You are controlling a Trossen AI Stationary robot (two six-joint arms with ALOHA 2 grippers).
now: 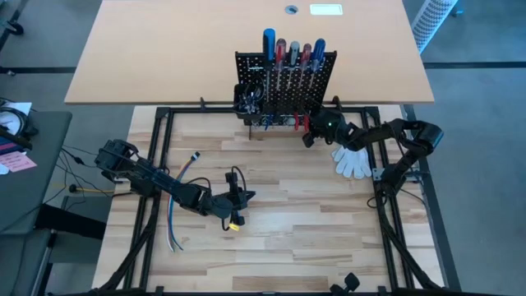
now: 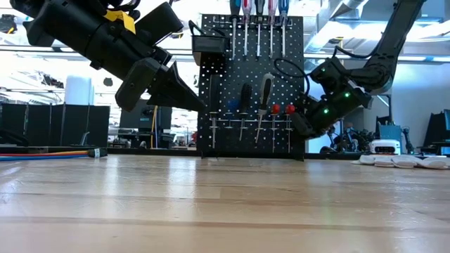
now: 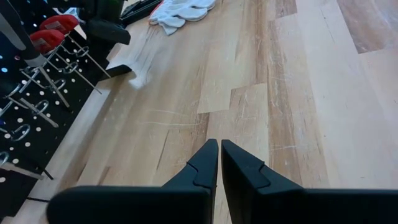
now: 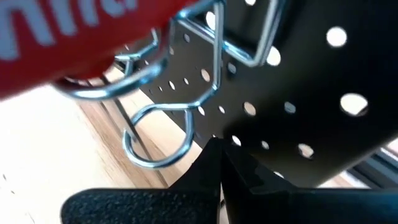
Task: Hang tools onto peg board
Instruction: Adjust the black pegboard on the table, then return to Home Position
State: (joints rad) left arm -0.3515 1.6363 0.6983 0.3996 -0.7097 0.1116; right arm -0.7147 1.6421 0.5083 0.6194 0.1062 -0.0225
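Your right gripper is pressed up close to the peg board, at the lower part of its front face, with its fingers drawn together and nothing between them. In the right wrist view the fingertips sit just beside a silver wire hook on the panel, and a red tool handle hangs right above that hook; you cannot tell from this view whether the fingertips touch the hook or the board.

In the low view, the red-handled screwdrivers hang on the board immediately beside your right gripper, and two dark-handled screwdrivers hang a little further along the same row. A row of screwdrivers with blue, red and grey handles stands in the board's top rail, above your gripper. The black box bin sits at the far end of the board from it.

The white glove lies on the tabletop just behind your right gripper, beneath the arm.

Your left gripper hovers over the middle of the tabletop, well apart from the board, its fingers closed together and empty. The bundle of loose cables lies behind it, under the left arm.
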